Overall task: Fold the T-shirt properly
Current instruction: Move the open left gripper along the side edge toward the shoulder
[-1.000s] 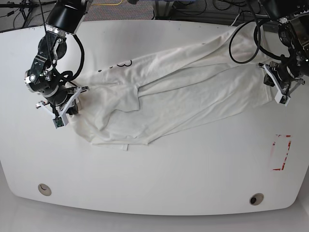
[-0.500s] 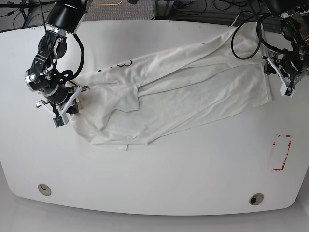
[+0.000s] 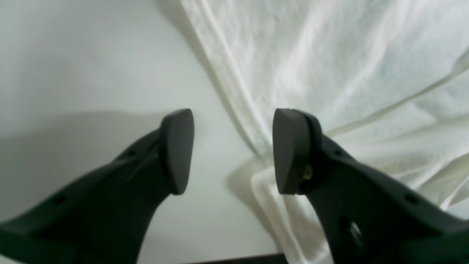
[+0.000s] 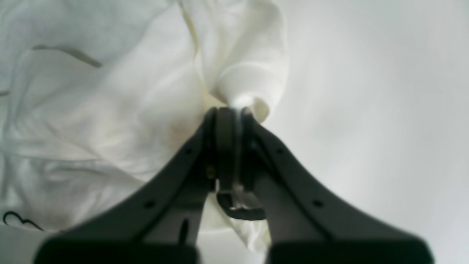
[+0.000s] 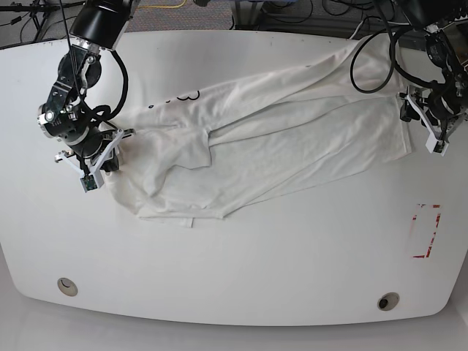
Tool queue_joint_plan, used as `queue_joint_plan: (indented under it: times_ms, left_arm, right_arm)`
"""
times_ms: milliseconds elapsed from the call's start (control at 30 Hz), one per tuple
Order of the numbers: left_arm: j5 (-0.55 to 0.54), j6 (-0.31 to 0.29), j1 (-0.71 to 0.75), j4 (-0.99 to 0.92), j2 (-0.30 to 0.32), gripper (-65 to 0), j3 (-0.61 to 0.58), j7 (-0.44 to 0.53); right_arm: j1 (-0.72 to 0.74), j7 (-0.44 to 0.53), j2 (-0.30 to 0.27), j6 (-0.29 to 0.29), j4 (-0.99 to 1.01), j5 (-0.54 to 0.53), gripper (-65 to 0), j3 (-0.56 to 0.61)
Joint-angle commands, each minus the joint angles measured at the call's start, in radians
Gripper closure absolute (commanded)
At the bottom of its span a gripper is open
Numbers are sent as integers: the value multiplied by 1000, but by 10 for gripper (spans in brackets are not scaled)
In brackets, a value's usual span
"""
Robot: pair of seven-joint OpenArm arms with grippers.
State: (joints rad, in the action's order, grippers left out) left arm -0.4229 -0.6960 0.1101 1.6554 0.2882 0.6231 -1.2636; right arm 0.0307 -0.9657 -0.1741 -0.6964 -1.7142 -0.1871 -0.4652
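Observation:
The white T-shirt lies crumpled and spread across the table, with a small black outlined print showing near its far left. At the shirt's left end my right gripper is shut on a pinch of cloth; the right wrist view shows the fabric bunched up between the closed gripper. My left gripper hovers just off the shirt's right edge. In the left wrist view it is open with nothing held, and the shirt's edge runs beside the right fingertip.
A red-marked rectangle sits on the white table at the front right. Two round holes lie near the front edge. Cables hang from the arm at the back right.
My left gripper has opened, let go of the shirt's right edge and drawn back to the right. The right gripper has stayed in place, shut on the cloth.

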Motion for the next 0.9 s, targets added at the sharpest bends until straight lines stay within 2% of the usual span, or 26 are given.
queue_joint_plan:
  times_ms: [0, 500, 867]
  left_arm:
    - [5, -2, -36, -7, 13, -328, 8, 20]
    - [62, -2, -168, -183, 10, -351, 11, 20]
    - [41, -2, -133, -166, 11, -351, -8, 24]
  right_arm:
    - [16, 24, -11, -2, -22, -12, -10, -3]
    - [6, 21, -15, -2, -23, -14, -11, 0]
    - [10, 23, -13, -2, -11, -15, -12, 1]
